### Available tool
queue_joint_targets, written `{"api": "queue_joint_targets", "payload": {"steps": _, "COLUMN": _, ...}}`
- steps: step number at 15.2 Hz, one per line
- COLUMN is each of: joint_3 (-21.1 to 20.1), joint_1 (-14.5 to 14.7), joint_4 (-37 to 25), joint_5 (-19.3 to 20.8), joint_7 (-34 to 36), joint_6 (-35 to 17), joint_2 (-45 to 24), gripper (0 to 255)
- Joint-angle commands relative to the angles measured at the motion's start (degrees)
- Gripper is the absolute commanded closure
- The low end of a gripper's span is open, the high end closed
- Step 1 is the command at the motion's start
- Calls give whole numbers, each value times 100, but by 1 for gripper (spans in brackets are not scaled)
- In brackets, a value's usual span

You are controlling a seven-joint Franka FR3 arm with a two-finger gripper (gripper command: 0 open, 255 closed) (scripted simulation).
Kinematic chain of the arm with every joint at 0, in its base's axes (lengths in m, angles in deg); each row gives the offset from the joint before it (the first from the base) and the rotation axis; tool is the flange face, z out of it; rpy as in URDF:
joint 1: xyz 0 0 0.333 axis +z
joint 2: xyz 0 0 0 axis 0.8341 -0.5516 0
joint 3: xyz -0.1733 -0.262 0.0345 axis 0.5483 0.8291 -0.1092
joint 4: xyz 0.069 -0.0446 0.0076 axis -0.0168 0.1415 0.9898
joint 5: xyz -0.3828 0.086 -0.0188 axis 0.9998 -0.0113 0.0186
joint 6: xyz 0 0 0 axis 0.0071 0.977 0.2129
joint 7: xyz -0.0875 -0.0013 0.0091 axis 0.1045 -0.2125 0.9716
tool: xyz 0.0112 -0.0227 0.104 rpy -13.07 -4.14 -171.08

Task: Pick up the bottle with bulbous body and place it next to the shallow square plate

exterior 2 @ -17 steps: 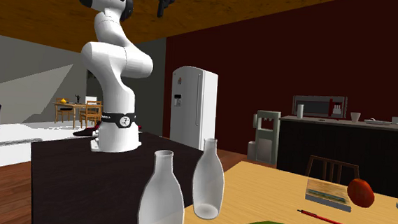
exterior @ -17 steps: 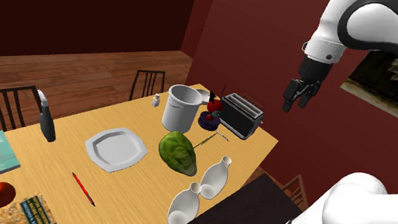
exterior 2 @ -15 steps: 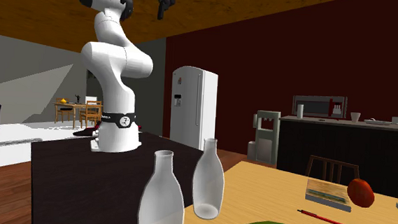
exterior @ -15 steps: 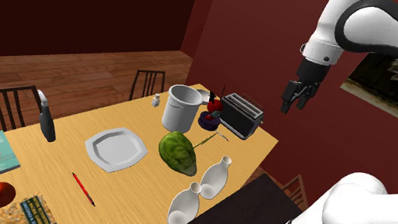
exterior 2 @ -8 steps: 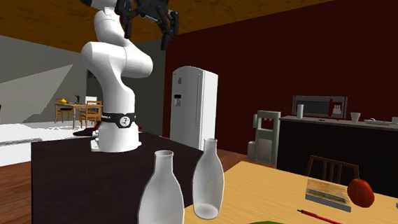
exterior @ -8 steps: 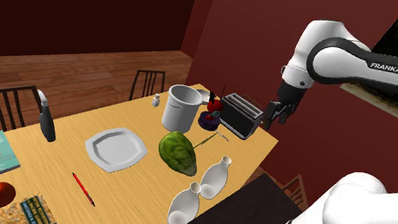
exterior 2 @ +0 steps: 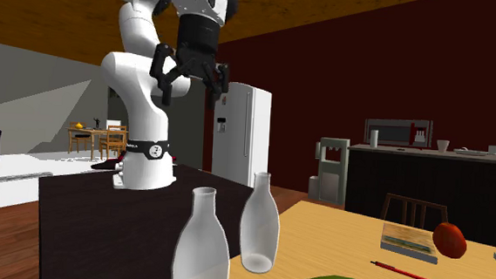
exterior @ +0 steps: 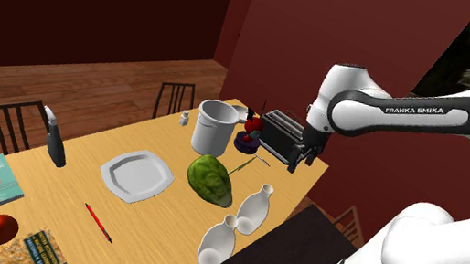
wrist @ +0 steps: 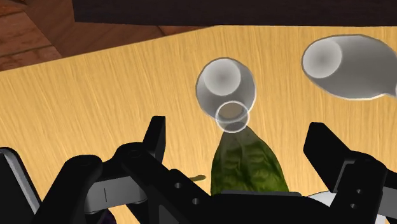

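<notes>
Gripper (exterior: 297, 162) fingers stand spread with nothing between them. Since 0.5 s ago I have watched it drop from the upper right of the shoulder view to just beside the toaster (exterior: 281, 134). Lower centre, the bulbous bottle (exterior: 254, 206) stands where it was on the table (exterior: 84, 149), near the cabbage (exterior: 211, 179) and right of the white plate (exterior: 136, 176).

You had the white bottle (exterior: 254, 205), round-bodied and narrow-necked, standing upright near the table's (exterior: 81, 167) edge toward the shoulder view's lower right. Your shallow white plate (exterior: 136, 176), square with clipped corners, lay flat mid-table, apart from it.
</notes>
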Motion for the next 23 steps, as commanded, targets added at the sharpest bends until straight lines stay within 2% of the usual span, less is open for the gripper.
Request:
{"api": "queue_joint_targets", "payload": {"steps": 1, "joint_3": 33, "joint_1": 26, "joint_4": 168, "joint_5": 5, "joint_7": -4, "joint_6": -547, "joint_2": -340, "gripper": 0}}
{"api": "queue_joint_targets", "payload": {"steps": 10, "joint_3": 132, "joint_1": 211, "joint_4": 397, "joint_5": -112, "joint_7": -80, "joint_6": -3021, "joint_2": -2495, "gripper": 0}}
{"api": "queue_joint_targets", "payload": {"steps": 18, "joint_3": 154, "joint_1": 220, "joint_4": 452, "joint_5": -171, "joint_7": -126, "joint_6": -3903, "joint_2": -3321, "gripper": 0}}
{"api": "queue_joint_targets", "payload": {"steps": 23, "joint_3": 152, "joint_1": 219, "joint_4": 452, "joint_5": -171, "joint_7": -126, "joint_6": -3903, "joint_2": -3321, "gripper": 0}}
